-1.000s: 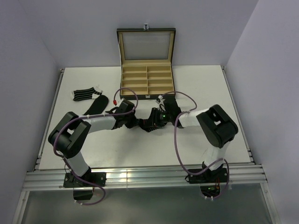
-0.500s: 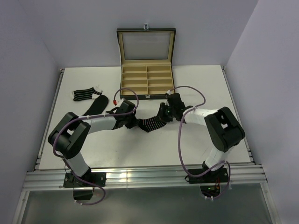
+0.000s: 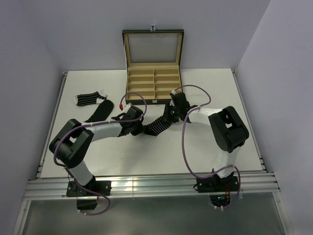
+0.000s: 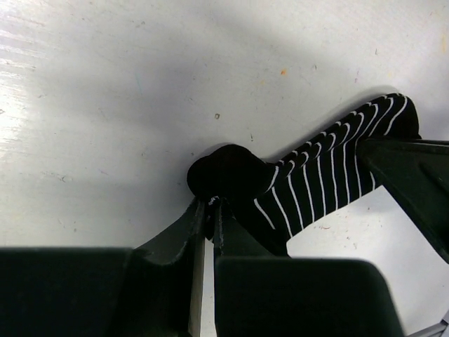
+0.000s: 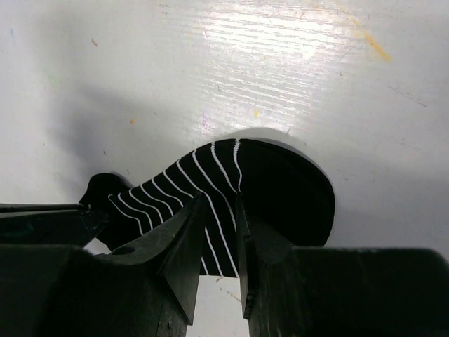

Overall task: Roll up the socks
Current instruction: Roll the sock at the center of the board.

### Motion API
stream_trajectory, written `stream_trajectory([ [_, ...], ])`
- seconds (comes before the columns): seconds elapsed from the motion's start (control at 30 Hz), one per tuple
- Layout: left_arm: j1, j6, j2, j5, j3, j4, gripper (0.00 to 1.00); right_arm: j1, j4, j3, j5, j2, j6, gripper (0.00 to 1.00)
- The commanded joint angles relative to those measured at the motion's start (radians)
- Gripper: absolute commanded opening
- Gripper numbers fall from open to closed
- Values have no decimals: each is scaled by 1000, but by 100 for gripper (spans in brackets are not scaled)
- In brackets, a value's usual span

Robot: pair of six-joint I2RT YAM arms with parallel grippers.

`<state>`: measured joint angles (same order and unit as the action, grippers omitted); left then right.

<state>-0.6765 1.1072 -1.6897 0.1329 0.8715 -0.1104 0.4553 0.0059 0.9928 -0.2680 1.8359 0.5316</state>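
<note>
A black sock with thin white stripes [image 3: 157,126] lies stretched on the white table between my two grippers. My left gripper [image 3: 142,129] is shut on its plain black end [image 4: 228,172], pinched between the fingertips in the left wrist view [image 4: 210,205]. My right gripper [image 3: 169,116] is slightly open at the other end, and the striped fabric [image 5: 210,182] passes between its fingers [image 5: 188,242]. A second striped sock [image 3: 88,99] and a plain black sock [image 3: 100,111] lie flat at the far left.
An open black box with tan compartments [image 3: 154,83] stands at the back middle, just behind my right gripper. The table's raised rails [image 3: 55,115] run along the left and right edges.
My right gripper has moved back and to the right, away from the left one. The striped sock, bunched between them a second ago, is now drawn out straight.
</note>
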Motion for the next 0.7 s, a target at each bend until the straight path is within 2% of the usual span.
stream_trajectory([
  [0.0, -15, -24, 1, 48, 23, -89, 2, 0, -29, 1, 64, -80, -85, 32],
  [0.17, -18, 0, -28, 48, 55, -115, 2, 97, -9, -78, 174, -230, -169, 34],
  [0.33, -18, 6, -33, 54, 63, -132, 2, 287, 109, -158, 305, -314, -257, 35],
  [0.53, -18, 11, -28, 54, 67, -140, 2, 404, 204, -207, 294, -331, -282, 34],
  [0.67, -18, 11, -36, 48, 72, -143, 2, 425, 213, -194, 273, -308, -280, 26],
])
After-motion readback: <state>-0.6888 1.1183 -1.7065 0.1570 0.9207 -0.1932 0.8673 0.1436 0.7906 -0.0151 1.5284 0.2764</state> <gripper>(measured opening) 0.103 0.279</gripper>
